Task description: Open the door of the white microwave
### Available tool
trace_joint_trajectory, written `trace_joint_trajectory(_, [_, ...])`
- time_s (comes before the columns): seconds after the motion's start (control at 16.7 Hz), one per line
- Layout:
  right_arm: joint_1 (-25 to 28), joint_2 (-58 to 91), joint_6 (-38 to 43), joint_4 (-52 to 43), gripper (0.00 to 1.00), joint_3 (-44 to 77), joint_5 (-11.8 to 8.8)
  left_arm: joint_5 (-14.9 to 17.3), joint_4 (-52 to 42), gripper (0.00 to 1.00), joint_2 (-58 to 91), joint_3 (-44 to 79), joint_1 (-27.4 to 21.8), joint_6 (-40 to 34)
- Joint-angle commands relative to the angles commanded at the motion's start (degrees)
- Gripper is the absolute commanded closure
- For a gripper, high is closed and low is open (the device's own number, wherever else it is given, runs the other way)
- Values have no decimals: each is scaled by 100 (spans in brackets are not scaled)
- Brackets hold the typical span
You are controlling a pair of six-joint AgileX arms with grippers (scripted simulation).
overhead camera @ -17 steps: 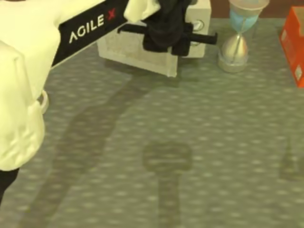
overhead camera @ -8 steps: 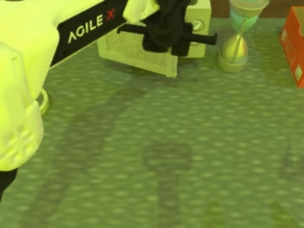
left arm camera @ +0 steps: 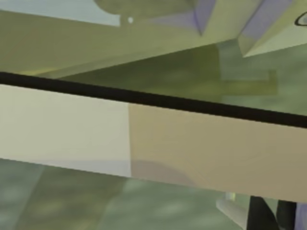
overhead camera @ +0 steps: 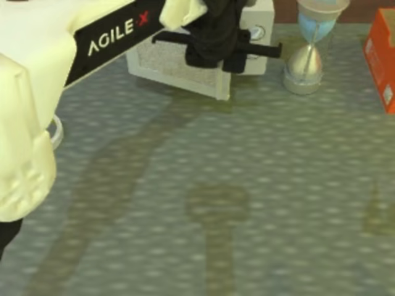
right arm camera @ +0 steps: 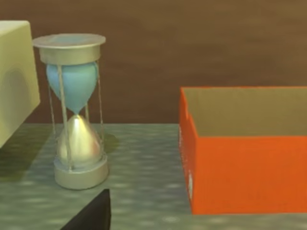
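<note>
At the table's far edge, the white microwave has its door partly swung out. My left gripper covers its free edge, fingers hidden; I pull in an arc.

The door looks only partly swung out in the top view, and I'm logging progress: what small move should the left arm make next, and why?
Probably keep drawing the door outward along its arc. It stands only slightly ajar from the white microwave, its free edge angled toward the table's front, and the left gripper sits right at that edge. The right arm's gripper doesn't show in the top view.
</note>
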Motion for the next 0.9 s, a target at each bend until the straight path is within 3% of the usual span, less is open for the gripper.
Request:
trace_joint_trajectory(0.6, [0, 0, 0, 0, 0, 0, 0, 34, 13, 100, 19, -40, -40, -8])
trace_joint_trajectory(0.9, [0, 0, 0, 0, 0, 0, 0, 222, 349, 100, -436, -728, 69, 434])
